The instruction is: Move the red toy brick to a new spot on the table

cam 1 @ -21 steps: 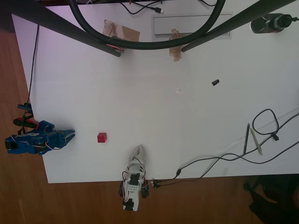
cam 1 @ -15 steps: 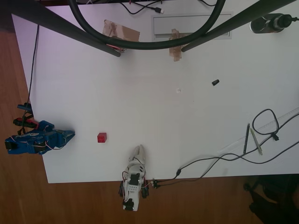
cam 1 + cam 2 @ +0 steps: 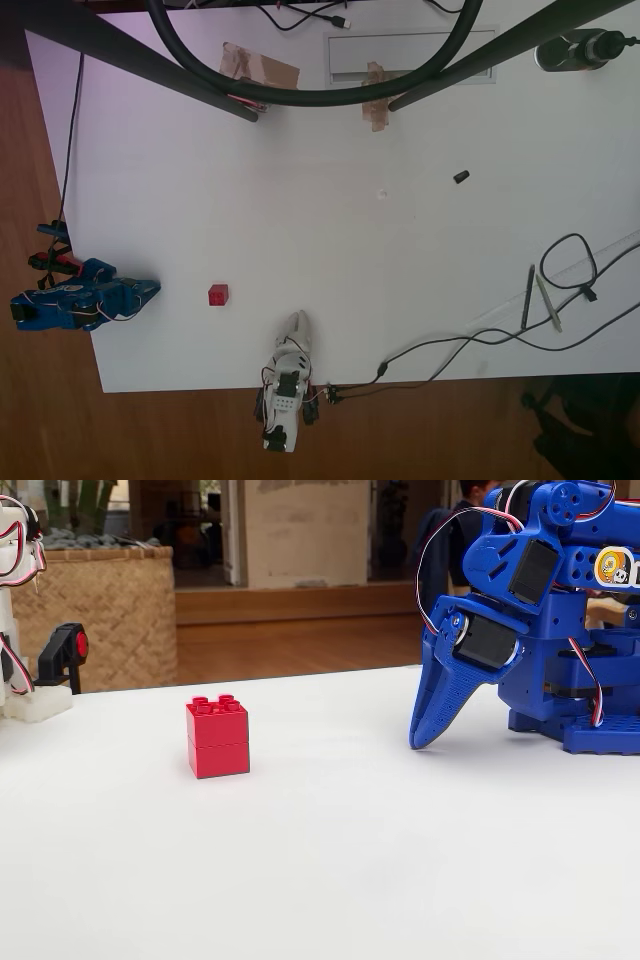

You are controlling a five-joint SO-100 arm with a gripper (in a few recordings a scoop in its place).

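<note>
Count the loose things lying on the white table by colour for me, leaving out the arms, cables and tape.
Red: 1, the red toy brick, apart from the blue gripper.
Black or dark: 2, a small black cylindrical bit and a dark bottle.
Dark or grey slim sticks: 2, side by side near the cables.
Total: at least 5 on the table.

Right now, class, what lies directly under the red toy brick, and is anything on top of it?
The red toy brick stands on the bare white table; its underside is hidden. Nothing sits on its studs. The blue gripper is apart from it.
</note>
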